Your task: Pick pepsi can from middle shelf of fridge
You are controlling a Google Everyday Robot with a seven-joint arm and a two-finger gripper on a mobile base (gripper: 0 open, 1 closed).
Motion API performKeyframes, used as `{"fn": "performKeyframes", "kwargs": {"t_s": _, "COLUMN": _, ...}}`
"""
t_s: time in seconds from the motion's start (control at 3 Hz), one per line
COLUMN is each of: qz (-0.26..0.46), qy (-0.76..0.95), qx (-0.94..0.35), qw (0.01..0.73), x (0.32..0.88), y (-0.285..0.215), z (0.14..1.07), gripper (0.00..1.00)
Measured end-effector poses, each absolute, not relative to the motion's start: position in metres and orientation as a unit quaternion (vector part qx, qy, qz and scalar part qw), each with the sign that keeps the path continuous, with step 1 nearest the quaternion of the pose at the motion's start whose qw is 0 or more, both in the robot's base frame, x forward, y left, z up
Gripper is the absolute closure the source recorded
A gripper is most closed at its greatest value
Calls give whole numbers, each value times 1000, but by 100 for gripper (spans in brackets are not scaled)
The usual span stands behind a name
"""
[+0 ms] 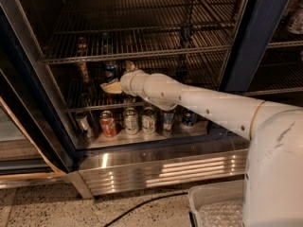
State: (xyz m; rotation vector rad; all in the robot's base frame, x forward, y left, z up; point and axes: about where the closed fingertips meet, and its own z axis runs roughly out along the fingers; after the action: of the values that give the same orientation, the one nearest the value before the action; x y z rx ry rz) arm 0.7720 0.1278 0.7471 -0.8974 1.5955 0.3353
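The pepsi can, blue with a silver top, stands on the middle shelf, a dark wire rack, at the back left of the fridge. My gripper reaches into the fridge at that shelf's height from the right. It is open: one tan finger lies just below and in front of the can, and the other points up to the can's right. The can is not held. My white arm hides part of the shelf behind it.
On the fridge floor stand a red can, two pale cans, a blue can and a tipped silver can. An upper wire rack hangs close above. The open door is on the left; a white bin is at the lower right.
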Motion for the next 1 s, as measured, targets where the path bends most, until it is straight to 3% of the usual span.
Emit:
{"fn": "performKeyframes", "kwargs": {"t_s": 0.67, "qz": 148, "qy": 686, "qx": -391, "qw": 595, "x": 794, "y": 144, "z": 741, "gripper": 25}}
{"fn": "performKeyframes", "kwargs": {"t_s": 1.0, "qz": 147, "qy": 687, "qx": -390, "qw": 595, "x": 796, "y": 145, "z": 741, "gripper": 43}}
